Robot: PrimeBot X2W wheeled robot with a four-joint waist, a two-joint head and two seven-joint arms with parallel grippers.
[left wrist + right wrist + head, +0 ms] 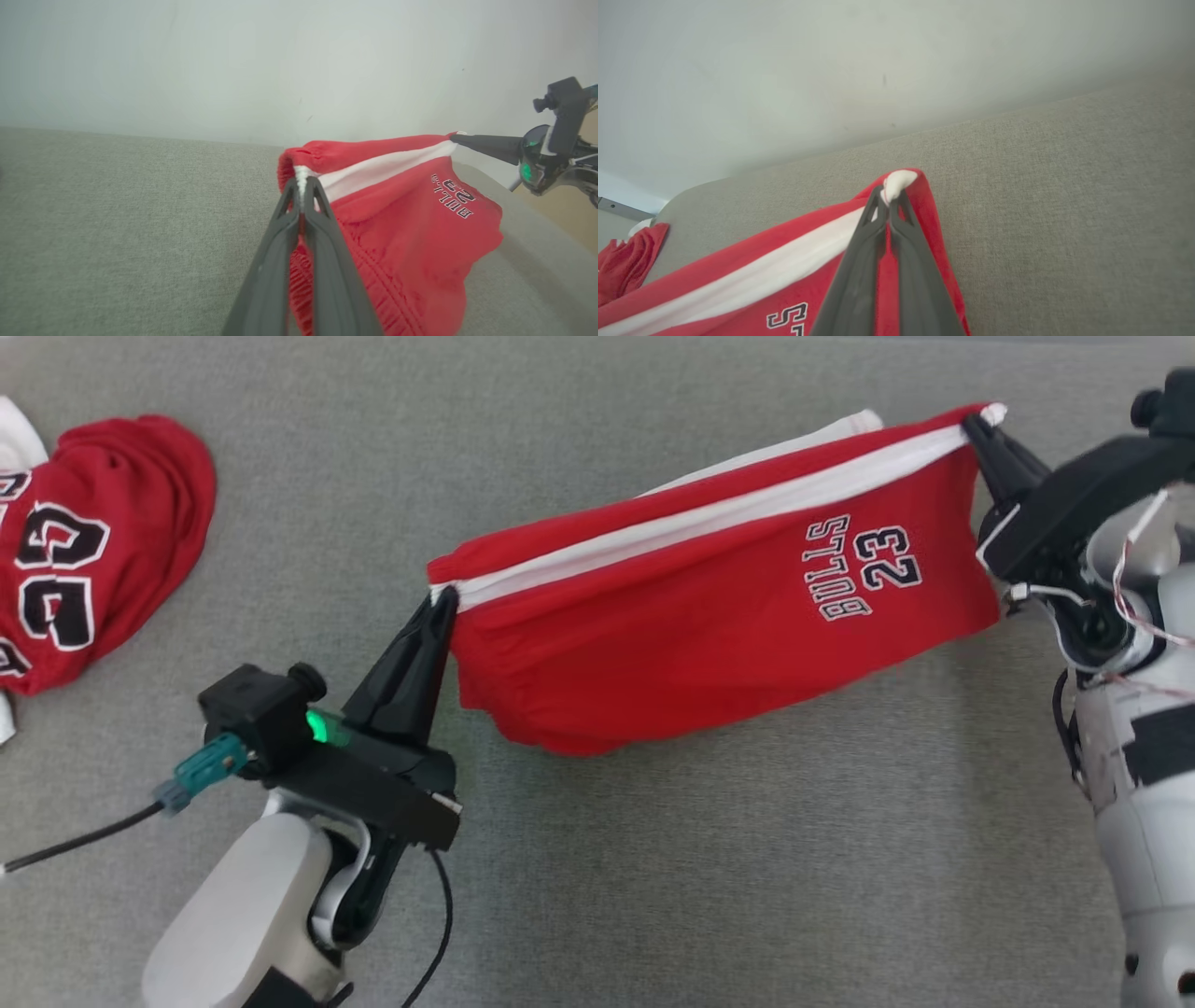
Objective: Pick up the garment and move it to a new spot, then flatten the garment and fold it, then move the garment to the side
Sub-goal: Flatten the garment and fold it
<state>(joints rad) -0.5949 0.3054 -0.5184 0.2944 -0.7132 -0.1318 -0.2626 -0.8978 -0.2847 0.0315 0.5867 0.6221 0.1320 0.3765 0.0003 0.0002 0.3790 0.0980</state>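
My left pincer [442,599] is clenched on one corner of the red shorts [709,616], at the end of the white stripe [700,518]. In the left wrist view, a gathered edge [373,280] of the cloth runs down just beside that pincer's fingers [275,261], which are pressed together with fabric nipped at their tips.

My right pincer [977,422] is clenched on the opposite corner, at the far end of the same stripe. In the right wrist view a small white tuft of cloth [900,178] pokes out just past its tips.

The shorts hang stretched between the two pincers above the grey cloth-covered counter [747,877]. The stripe runs taut from one pincer to the other, and the rest of the cloth sags below that line. The sag is deepest near the left pincer, and I cannot tell whether the lowest fold touches the counter. The "BULLS 23" print [864,569] sits near the right pincer, just below the stripe, and reads turned on its side from the head camera.

Well apart from the left pincer, on the side away from the shorts, a second red garment with black-and-white numerals [93,551] lies crumpled on the counter. A pale wall [280,60] rises beyond the counter's far edge, ahead of both pincers.
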